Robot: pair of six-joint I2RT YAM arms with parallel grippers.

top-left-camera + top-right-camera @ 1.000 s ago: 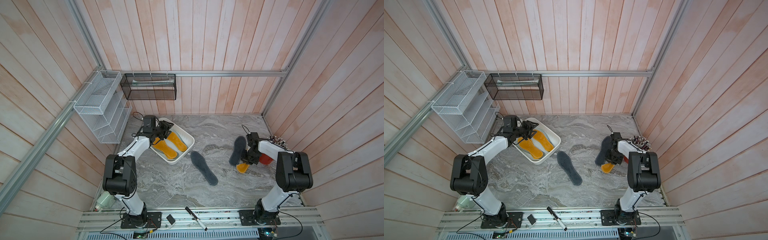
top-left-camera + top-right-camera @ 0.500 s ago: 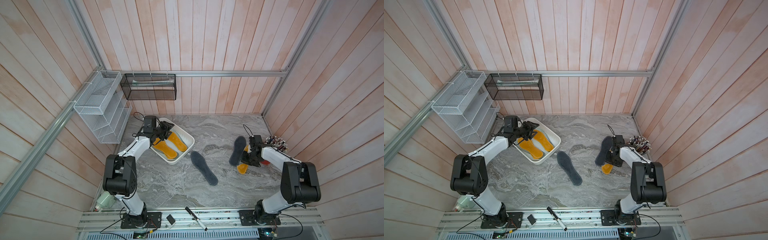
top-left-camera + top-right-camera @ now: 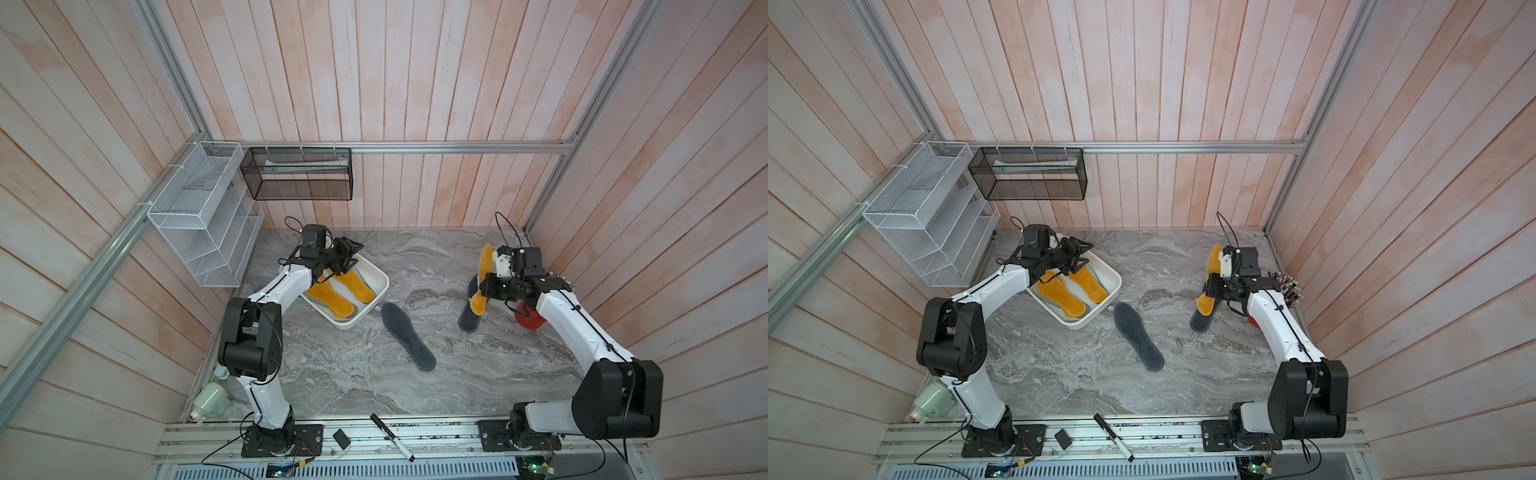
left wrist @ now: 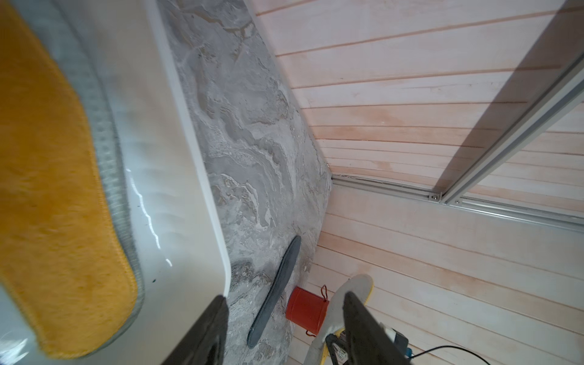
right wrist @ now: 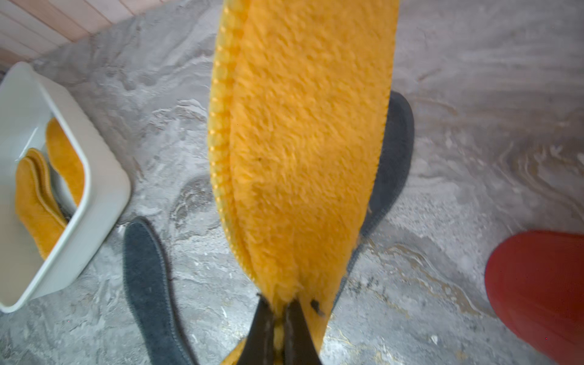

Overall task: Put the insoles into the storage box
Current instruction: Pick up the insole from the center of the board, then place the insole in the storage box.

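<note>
Box [image 3: 385, 286] at 10 o'clock held orange insoles [image 3: 357, 284]; left gripper [image 4: 284, 300] gaped empty above it, right gripper [image 5: 278, 319] pinched a yellow insole [image 5: 303, 142].

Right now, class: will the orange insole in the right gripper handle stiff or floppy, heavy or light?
Probably bendy, not limp: the orange insole curls across its width where the right gripper pinches it, yet its free end stands straight. Likely light: a narrow pinch carries it. Its fuzzy face should resist slipping.
</note>
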